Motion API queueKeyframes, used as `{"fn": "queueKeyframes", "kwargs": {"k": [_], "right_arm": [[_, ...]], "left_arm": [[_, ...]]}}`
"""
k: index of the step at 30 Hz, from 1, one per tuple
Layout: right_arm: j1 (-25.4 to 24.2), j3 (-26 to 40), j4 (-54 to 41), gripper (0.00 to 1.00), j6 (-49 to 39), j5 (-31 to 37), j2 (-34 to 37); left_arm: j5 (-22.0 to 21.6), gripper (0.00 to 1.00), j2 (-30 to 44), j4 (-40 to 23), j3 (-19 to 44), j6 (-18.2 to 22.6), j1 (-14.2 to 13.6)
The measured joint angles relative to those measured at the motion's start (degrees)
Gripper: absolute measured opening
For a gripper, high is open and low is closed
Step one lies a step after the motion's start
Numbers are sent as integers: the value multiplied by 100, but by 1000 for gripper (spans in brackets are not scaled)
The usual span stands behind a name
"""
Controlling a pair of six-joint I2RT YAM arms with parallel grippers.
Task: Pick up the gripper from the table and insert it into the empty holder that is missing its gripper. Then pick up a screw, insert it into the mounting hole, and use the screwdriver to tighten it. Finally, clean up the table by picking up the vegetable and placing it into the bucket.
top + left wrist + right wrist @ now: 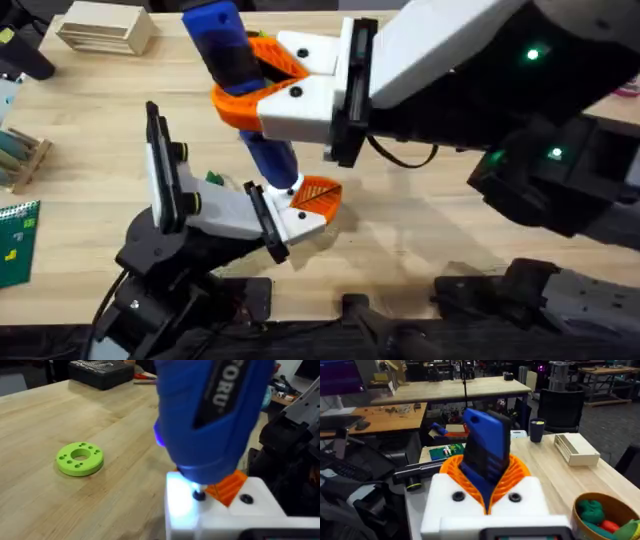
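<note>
Overhead, my right gripper (262,85) clamps the screwdriver (240,85) by its blue handle, tilted so the tip drops toward the orange gripper (318,193) seated in the white holder (300,222) that my left arm carries; I judge this is the tightening step. The bench (90,140) is pale wood.

From the left wrist, the screwdriver's (215,415) shaft meets a screw (199,495) on the white mount; whether my left gripper is wide or narrow, I cannot tell. A lime disc (80,458) lies apart.

From the right wrist, the bucket (602,515) stands on the bench; a cluttered workshop lies behind.
</note>
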Motion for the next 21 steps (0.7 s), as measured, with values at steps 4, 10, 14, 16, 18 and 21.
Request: {"fn": "queueKeyframes", "kwargs": {"k": [4,10,14,16,18,21], "right_arm": [[0,0,-12,31,0,0,0],[0,0,-25,31,0,0,0],[0,0,-27,31,0,0,0],[0,0,-35,31,0,0,0],[0,0,-38,31,0,0,0],[0,-2,64,31,0,-4,0]], "left_arm": [[0,5,0,-3,0,-4,0],[0,5,0,-3,0,-2,0],[0,5,0,-3,0,-1,0],[2,5,0,-3,0,0,0],[0,5,0,-3,0,0,0],[-2,5,-2,1,0,2,0]]}}
